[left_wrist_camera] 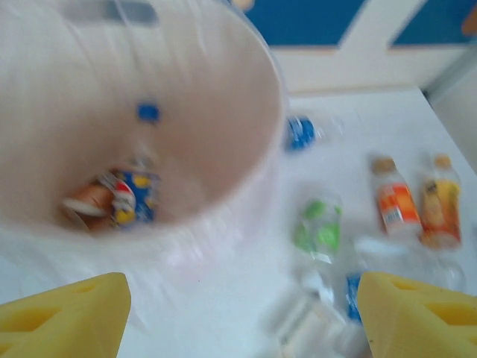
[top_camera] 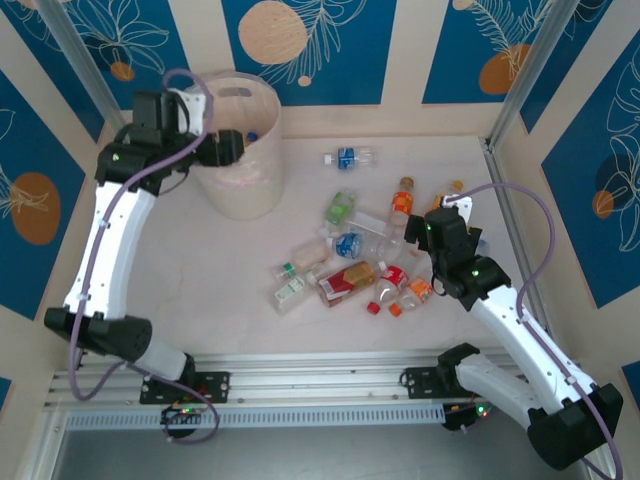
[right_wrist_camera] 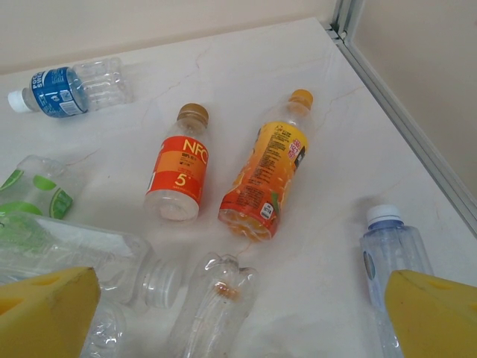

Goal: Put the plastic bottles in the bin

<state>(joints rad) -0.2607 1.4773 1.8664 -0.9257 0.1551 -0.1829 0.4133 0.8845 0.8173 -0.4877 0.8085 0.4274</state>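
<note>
The bin point(top_camera: 240, 185) stands at the table's back left, a tall pale translucent tub. My left gripper point(top_camera: 232, 147) hangs over its rim, open, with nothing between its yellow fingers point(left_wrist_camera: 63, 313). Inside the bin point(left_wrist_camera: 223, 89) lies a blue-labelled bottle point(left_wrist_camera: 134, 198) under a blue cap point(left_wrist_camera: 147, 112). Several plastic bottles point(top_camera: 350, 270) are scattered right of centre. My right gripper point(top_camera: 437, 222) hovers over them, open and empty point(right_wrist_camera: 238, 321). A clear crushed bottle point(right_wrist_camera: 212, 306) lies below its jaws, and two orange-labelled bottles point(right_wrist_camera: 179, 173) point(right_wrist_camera: 267, 175) lie just beyond.
A blue-labelled bottle point(top_camera: 348, 157) lies alone near the back wall, and a green-labelled one point(top_camera: 341, 208) lies between it and the pile. A white-capped bottle point(right_wrist_camera: 391, 253) sits by my right finger. A metal rail point(top_camera: 505, 200) bounds the table's right edge.
</note>
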